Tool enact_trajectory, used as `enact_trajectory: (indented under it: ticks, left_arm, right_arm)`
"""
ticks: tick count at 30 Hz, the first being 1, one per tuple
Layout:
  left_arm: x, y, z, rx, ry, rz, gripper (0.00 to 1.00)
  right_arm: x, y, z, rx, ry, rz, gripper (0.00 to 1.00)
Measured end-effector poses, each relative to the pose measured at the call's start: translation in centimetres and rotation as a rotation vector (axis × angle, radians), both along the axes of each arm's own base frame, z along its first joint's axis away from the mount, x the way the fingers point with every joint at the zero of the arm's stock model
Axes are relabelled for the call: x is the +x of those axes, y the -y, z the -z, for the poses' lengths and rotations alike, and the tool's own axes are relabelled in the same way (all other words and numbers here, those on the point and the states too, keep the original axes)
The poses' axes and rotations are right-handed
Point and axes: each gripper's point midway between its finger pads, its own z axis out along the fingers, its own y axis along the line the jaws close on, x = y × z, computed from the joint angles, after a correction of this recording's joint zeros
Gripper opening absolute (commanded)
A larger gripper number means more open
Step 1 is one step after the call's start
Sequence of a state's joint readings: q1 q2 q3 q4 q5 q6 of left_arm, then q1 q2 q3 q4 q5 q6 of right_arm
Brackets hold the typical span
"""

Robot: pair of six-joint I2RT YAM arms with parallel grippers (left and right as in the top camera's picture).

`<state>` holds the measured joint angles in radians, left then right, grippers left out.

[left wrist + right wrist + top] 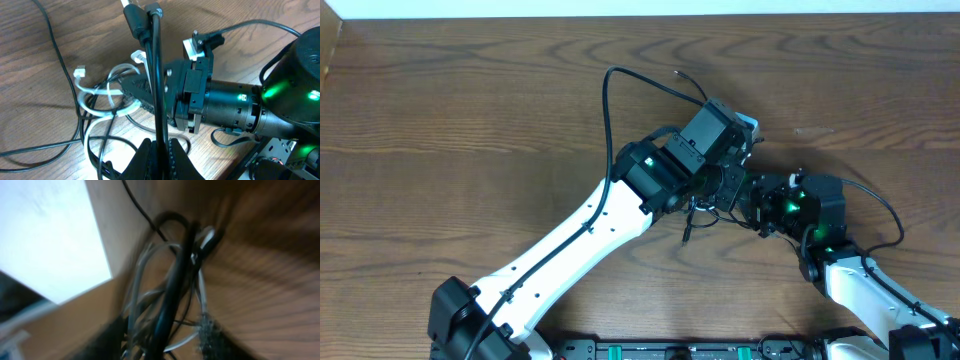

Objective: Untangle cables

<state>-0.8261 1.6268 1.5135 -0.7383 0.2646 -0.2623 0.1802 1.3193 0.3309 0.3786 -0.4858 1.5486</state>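
At the middle of the wooden table point(470, 120), we see the two arms meet over a knot of cables. The left gripper point(159, 152) is clamped tight on a black cable point(159, 75), which runs straight up from between its fingers in the left wrist view and ends in a thick black plug point(136, 22) at the top edge. Beyond it, the white cable point(97, 92) hangs in overlapping loops above the wood, with one small white plug end point(79, 73) pointing away to the left. The right gripper point(137, 90) reaches in from the right, its dark fingers pushed in among those white loops; we cannot tell from any view whether its jaws stand apart or press on a strand. Its own camera gives us only a blur of black and pale cords running up between its fingers. A thinner black cord point(55, 55) trails loose across the table at the left of the tangle. From overhead, the grippers hide most of the bundle, and we make out only a short black cable end point(686, 232) poking out beneath them toward the robot's side.
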Motion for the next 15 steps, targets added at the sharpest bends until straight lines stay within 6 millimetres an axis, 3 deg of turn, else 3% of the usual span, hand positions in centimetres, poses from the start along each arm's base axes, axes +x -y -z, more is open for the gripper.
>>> enact_trajectory:
  ticks: [2, 7, 11, 15]
  left_arm:
    - [0.0, 0.0, 0.0, 0.0, 0.0, 0.0, 0.08]
    - [0.5, -0.6, 0.3, 0.035, 0.023, -0.029, 0.07]
    - [1.7, -2.6, 1.0, 0.137, 0.077, -0.104, 0.07]
    - [3.4, -5.9, 1.5, 0.282, 0.154, -0.217, 0.08]
  right_arm:
    - [-0.3, 0.1, 0.4, -0.005, -0.022, -0.001, 0.01]
    - [-0.6, -0.3, 0.4, -0.007, -0.012, -0.038, 0.01]
    - [-1.1, -1.0, 0.1, 0.011, -0.002, -0.092, 0.01]
    - [-1.4, -1.4, -0.6, 0.045, 0.018, -0.144, 0.01]
